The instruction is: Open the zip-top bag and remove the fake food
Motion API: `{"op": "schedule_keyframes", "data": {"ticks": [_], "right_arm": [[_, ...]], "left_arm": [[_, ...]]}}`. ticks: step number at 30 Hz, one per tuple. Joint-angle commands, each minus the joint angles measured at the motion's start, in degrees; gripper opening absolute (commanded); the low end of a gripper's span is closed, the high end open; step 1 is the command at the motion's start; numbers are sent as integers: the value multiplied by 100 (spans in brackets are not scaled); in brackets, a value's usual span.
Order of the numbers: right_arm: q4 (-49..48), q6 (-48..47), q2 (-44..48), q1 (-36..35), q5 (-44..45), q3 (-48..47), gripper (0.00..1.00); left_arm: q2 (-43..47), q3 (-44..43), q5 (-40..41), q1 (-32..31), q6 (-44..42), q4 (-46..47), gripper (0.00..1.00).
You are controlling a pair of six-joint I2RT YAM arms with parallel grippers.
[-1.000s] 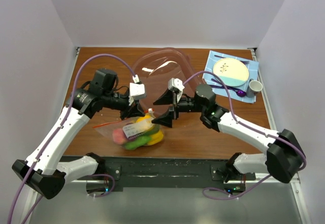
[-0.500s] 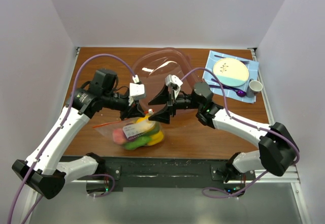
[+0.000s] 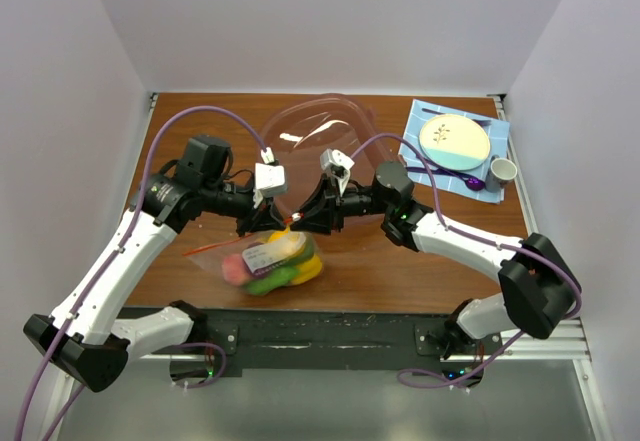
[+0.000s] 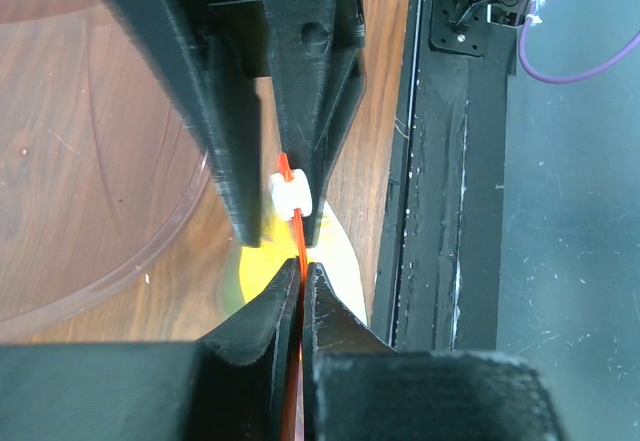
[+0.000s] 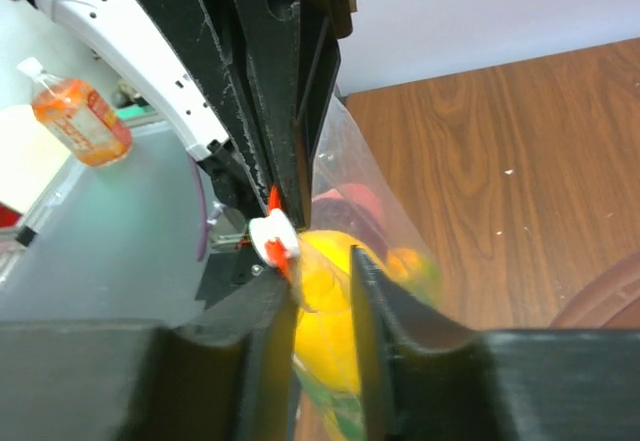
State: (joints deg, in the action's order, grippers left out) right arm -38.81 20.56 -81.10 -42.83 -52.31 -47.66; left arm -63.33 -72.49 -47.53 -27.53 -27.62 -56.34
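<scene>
No readable text, label [image 3: 262, 255] on zip-top bag [image 3: 222, 253] too small, bottle [image 5: 82, 113] blurred

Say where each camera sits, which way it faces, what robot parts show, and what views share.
Top external: above and behind the arms, looking down at the table; shows both, with left gripper and right gripper at the zip-top bag.
Left wrist: on the left arm, facing the right gripper; own jaws shut on the bag's orange strip.
Right wrist: on the right arm, facing the left gripper; own jaws at bottom.
Shared: both wrist views show the white slider.

A brown wooden table [image 3: 370, 276] stands enclosed by plain white walls [image 3: 330, 21].
</scene>
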Motion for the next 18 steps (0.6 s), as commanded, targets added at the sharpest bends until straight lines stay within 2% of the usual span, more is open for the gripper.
{"op": "schedule_keyframes", "data": {"ticks": [1, 2, 4, 5, 7, 13, 18], "right_arm": [[-224, -8, 50, 11, -226, -252, 9], [-206, -16, 59, 11, -235, -261, 4], [-154, -8, 59, 11, -253, -279, 0], [-127, -8, 68, 3, -253, -288, 0], [-101, 18, 59, 3, -262, -323, 0], [31, 45, 94, 3, -279, -384, 0], [145, -60, 182, 3, -262, -402, 0]], "left_arm": [[93, -108, -195, -24, 63, 237, 6], [110, -108, -178, -24, 89, 255, 24], [93, -177, -178, -24, 177, 333, 45], [75, -213, -213, -24, 195, 351, 60], [-65, -396, -335, -24, 256, 378, 68], [-469, -679, -661, -33, 476, 597, 71], [-522, -635, -679, -42, 538, 694, 66]]}}
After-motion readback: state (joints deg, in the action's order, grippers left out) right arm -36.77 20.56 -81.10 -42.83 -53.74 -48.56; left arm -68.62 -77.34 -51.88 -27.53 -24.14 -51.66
